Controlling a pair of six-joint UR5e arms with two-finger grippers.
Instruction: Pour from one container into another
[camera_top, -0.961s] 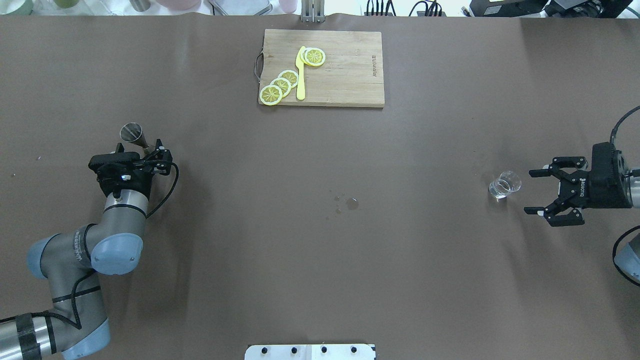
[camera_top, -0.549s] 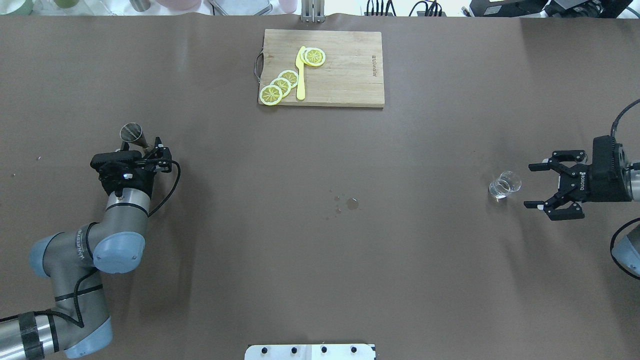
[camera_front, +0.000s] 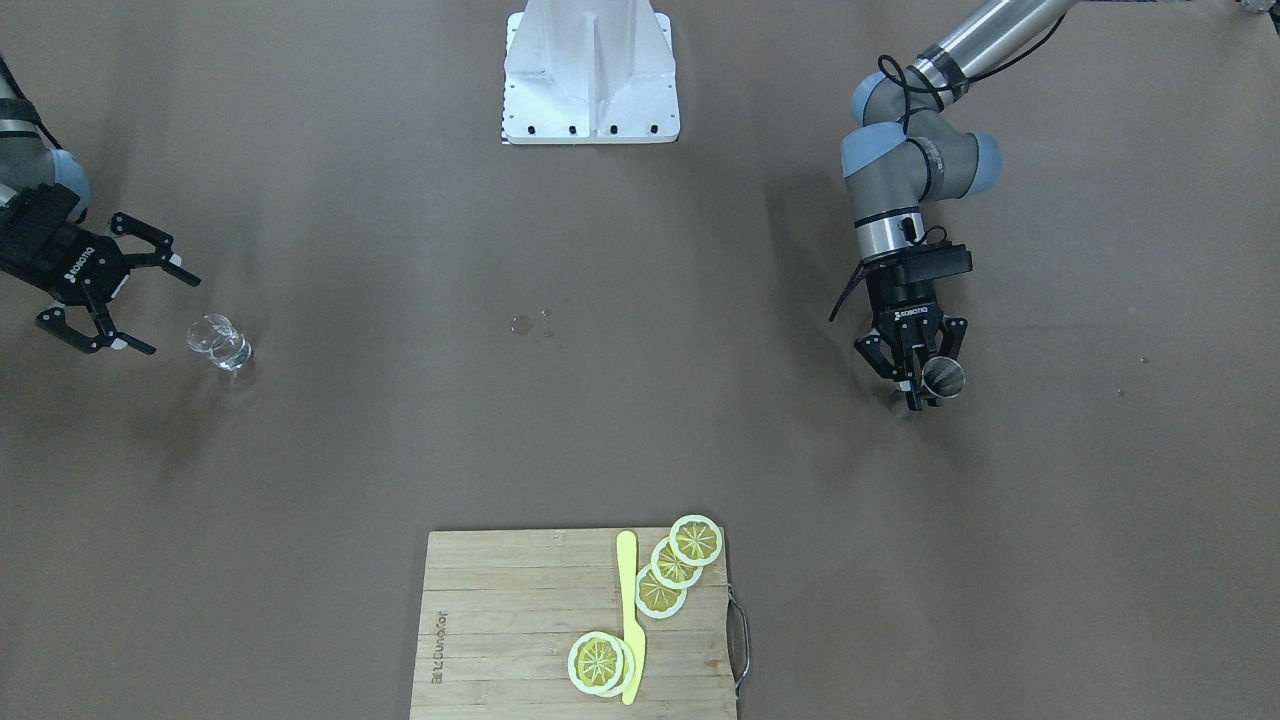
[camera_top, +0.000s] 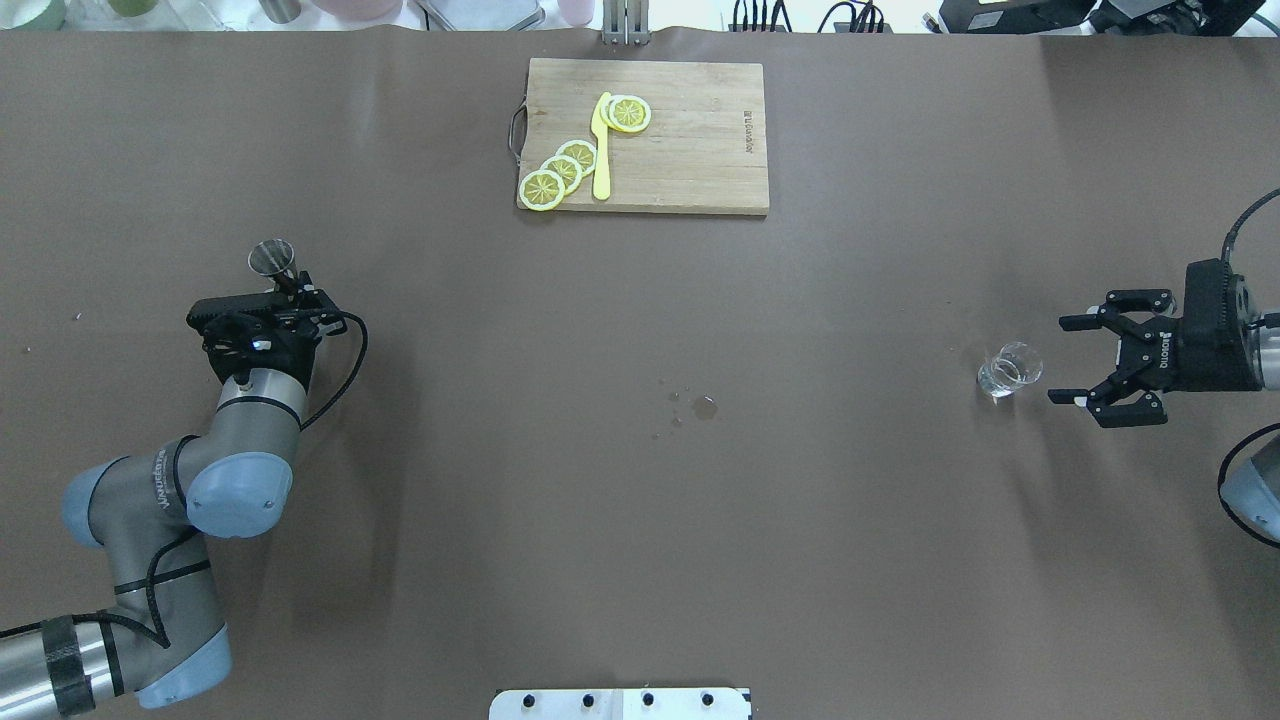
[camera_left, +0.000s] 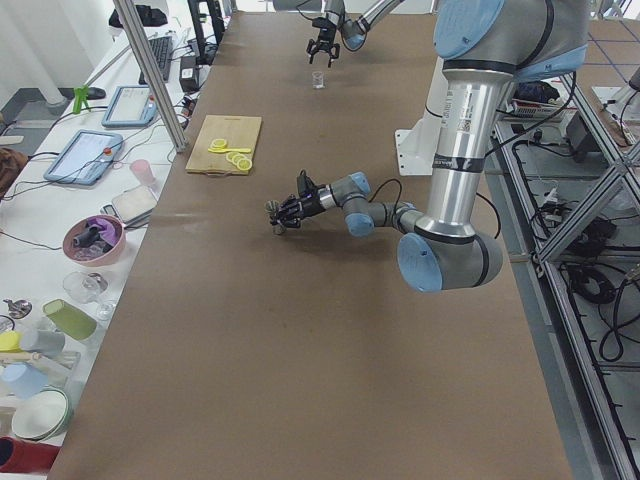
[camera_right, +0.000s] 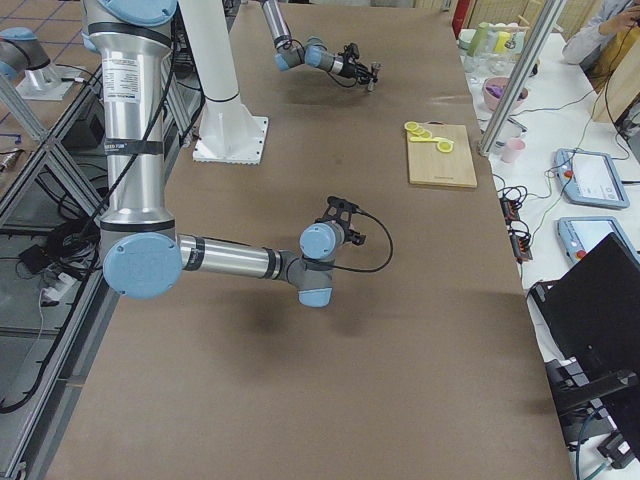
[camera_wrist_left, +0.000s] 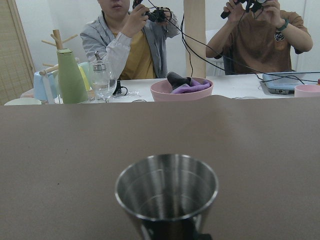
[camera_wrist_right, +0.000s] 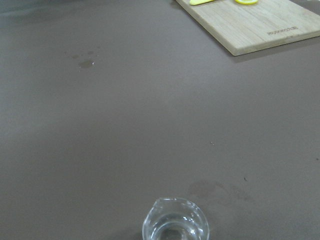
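Note:
A small steel cup (camera_top: 271, 257) sits at the table's left side, with my left gripper (camera_top: 297, 293) closing on its lower part. The left wrist view has the steel cup (camera_wrist_left: 167, 191) upright and close, its inside looking empty. From the front, the steel cup (camera_front: 943, 378) sits between the fingers of the left gripper (camera_front: 915, 375). A small clear glass (camera_top: 1010, 368) holding a little clear liquid stands on the right. My right gripper (camera_top: 1057, 360) is open just right of it, not touching. The glass (camera_wrist_right: 174, 223) shows at the bottom middle of the right wrist view.
A wooden cutting board (camera_top: 690, 150) with lemon slices (camera_top: 560, 172) and a yellow knife (camera_top: 601, 145) lies at the far middle. A few spilled drops (camera_top: 700, 406) mark the table centre. Two people (camera_wrist_left: 135, 40) and tableware stand beyond the far edge.
My left gripper has moved a little away from the robot, closing on the steel cup. My right gripper, still open, has shifted slightly toward the far side beside the glass.

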